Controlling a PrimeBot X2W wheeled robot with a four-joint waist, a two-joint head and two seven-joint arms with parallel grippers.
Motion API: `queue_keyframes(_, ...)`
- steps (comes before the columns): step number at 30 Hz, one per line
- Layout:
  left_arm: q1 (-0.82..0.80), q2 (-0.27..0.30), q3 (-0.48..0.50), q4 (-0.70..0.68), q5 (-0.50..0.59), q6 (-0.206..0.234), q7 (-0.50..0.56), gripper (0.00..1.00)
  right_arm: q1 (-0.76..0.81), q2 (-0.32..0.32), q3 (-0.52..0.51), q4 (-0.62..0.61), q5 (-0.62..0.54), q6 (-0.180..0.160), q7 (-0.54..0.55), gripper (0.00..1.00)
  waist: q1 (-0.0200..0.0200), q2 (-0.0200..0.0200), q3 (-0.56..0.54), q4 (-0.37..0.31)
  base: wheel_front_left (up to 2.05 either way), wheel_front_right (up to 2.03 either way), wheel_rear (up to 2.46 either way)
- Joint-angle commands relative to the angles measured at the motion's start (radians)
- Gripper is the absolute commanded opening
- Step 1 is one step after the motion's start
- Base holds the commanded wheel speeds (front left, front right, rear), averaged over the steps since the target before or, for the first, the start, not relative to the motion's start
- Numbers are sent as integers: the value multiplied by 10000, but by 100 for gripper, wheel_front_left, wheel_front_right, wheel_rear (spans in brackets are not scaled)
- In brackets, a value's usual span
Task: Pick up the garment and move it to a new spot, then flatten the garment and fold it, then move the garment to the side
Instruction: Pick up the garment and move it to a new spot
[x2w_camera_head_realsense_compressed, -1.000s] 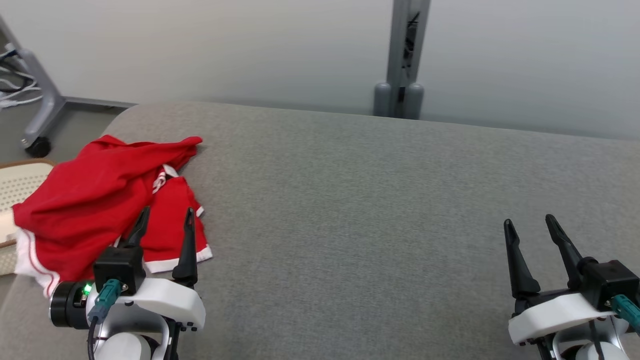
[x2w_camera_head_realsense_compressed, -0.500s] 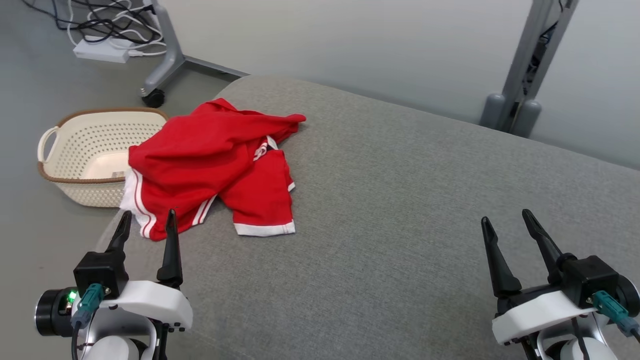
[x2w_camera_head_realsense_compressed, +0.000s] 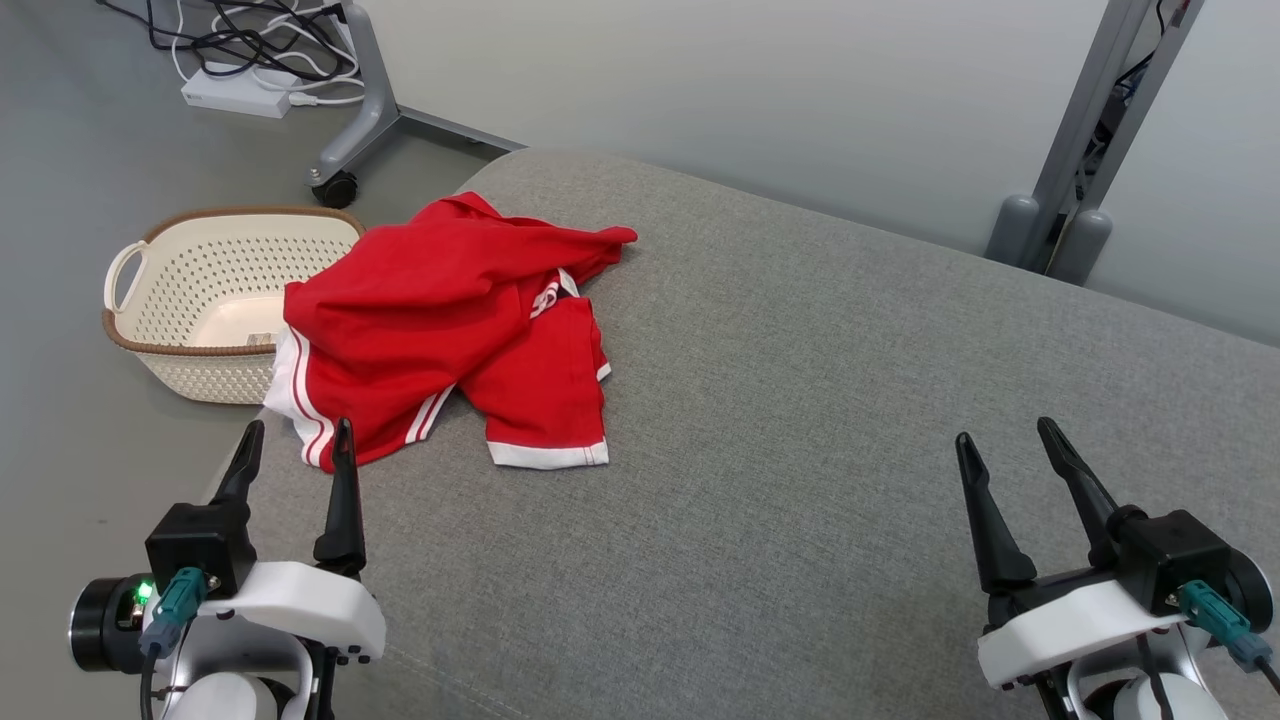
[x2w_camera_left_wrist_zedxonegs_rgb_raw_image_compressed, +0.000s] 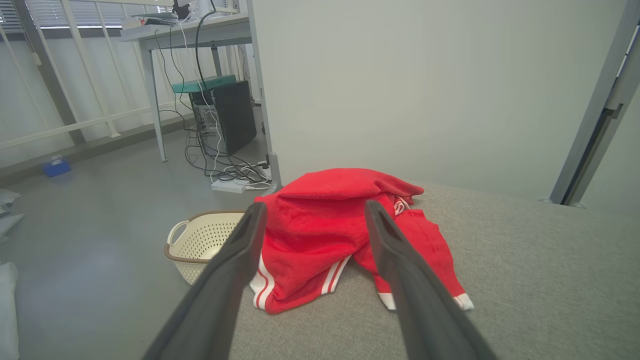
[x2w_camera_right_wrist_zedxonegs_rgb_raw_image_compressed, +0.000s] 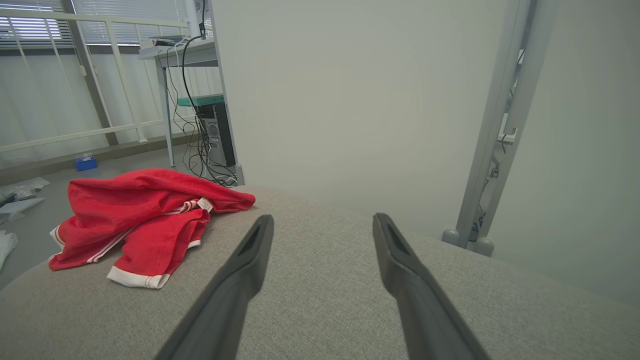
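Observation:
The garment is a red shirt with white trim, lying crumpled at the far left corner of the grey padded table; one edge hangs over the table's left side. It also shows in the left wrist view as a garment straight ahead, and in the right wrist view as a garment off to the left. My left gripper is open, its fingertips just short of the shirt's near hem. At the lower right, far from the cloth, my right gripper is open with nothing in it.
A cream perforated basket stands on the floor left of the table, partly under the hanging cloth. A wheeled stand leg and cables lie behind it. A grey post rises at the back right.
The camera has turned left and tilted down, so the basket and floor have come into view. Both grippers stay open; the garment lies as before.

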Motion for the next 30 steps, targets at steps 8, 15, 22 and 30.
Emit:
queue_keyframes(8, -211, 45, -19, -163, -106, 46, -112, 100, -142, -74, -71, 47, 76, 15, -101, 100, 0, 0, 55, 6, 0, 0, 0)
queue_keyframes(15, -1018, 263, -243, -934, -135, -336, 249, 100, -186, -75, -48, 10, 123, 15, -77, 100, 0, 0, 180, -107, 0, 0, 0)
queue_keyframes(22, -2374, 389, -893, -563, -390, -1099, 1581, 100, -450, -76, 140, -88, 19, 13, 2, 100, 0, 0, 668, -918, 0, 0, 0)
queue_keyframes(30, -3260, 69, -1225, 2316, -1056, -1707, 2507, 100, -826, -79, 251, -169, -119, 10, 114, 100, 0, 0, 1608, -2198, 0, 0, 0)
